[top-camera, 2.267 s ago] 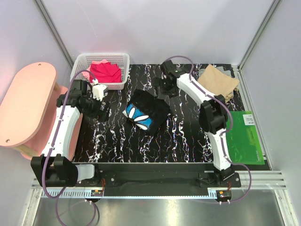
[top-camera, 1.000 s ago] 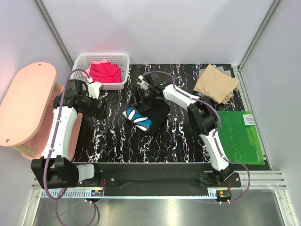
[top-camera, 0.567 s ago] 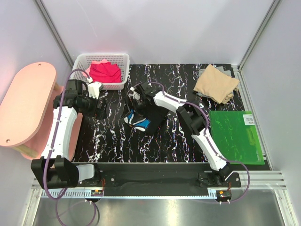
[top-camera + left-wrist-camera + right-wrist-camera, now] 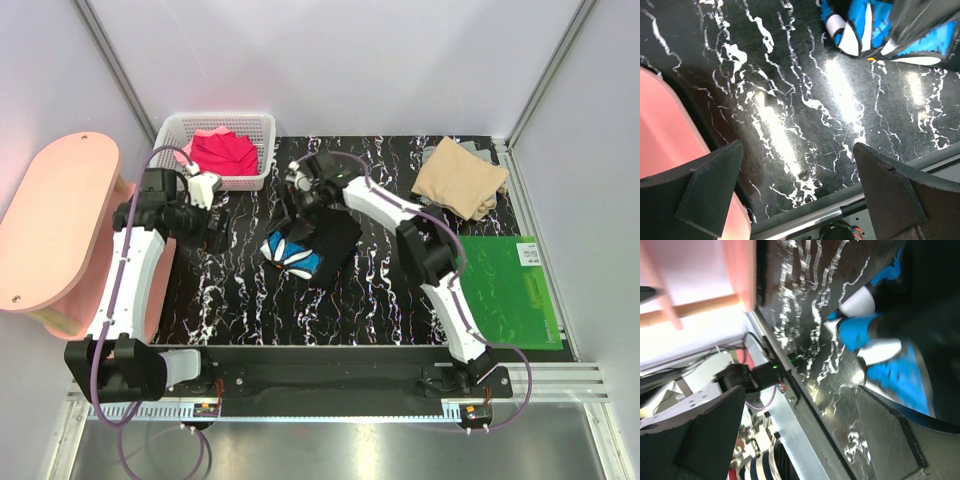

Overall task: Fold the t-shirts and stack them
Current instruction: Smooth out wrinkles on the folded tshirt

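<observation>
Both pairs of jaws stand wide apart and hold nothing; each wrist view shows its two dark fingers spread with only tabletop or cloth between them.

At the far left is a pink stool, on the work surface. Behind the left arm, a white mesh basket holds the red and pink t-shirts, bunched and unfolded. The left gripper hangs over bare black marbled table, just left of the work.

The black t-shirt lies crumpled at the middle of the table, its blue-and-white print turned up on the near-left side. As a lump it has no clear long axis, though it is slightly longer across the table than front to back. The right gripper is over the shirt's far-left edge, reaching in from the right, so it is the nearer one. From the left jaws the shirt lies to the right, near but apart.

Further right, the tan t-shirt rests at the far right corner, and a green board lies at the near right.
</observation>
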Motion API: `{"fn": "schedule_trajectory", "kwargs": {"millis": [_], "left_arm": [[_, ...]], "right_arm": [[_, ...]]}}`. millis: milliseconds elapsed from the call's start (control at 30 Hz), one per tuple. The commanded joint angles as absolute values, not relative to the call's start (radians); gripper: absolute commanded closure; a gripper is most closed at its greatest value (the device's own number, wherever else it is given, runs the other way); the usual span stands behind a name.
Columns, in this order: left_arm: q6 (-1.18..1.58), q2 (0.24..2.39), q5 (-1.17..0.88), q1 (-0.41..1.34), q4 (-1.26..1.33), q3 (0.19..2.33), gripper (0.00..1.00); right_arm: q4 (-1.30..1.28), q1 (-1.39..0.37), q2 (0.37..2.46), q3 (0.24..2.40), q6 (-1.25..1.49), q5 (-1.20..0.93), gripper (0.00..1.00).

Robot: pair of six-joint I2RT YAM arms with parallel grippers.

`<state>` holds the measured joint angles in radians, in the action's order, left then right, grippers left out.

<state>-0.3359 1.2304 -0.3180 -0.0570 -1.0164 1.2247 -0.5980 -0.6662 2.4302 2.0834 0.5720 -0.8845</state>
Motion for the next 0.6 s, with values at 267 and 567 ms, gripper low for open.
{"fn": "schedule_trajectory", "kwargs": {"millis": [267,567], "left_arm": [[-0.282,1.373,-0.324,0.141,-0.965,1.356,0.01],[-0.241,1.508,-0.350,0.241,-0.942,1.465,0.01]], "right_arm": [[-0.344,-0.505,2.144,1.619,0.643,-0.960,0.00],[-0.325,-0.483,2.278,1.532,0.637,-0.960,0.00]]}}
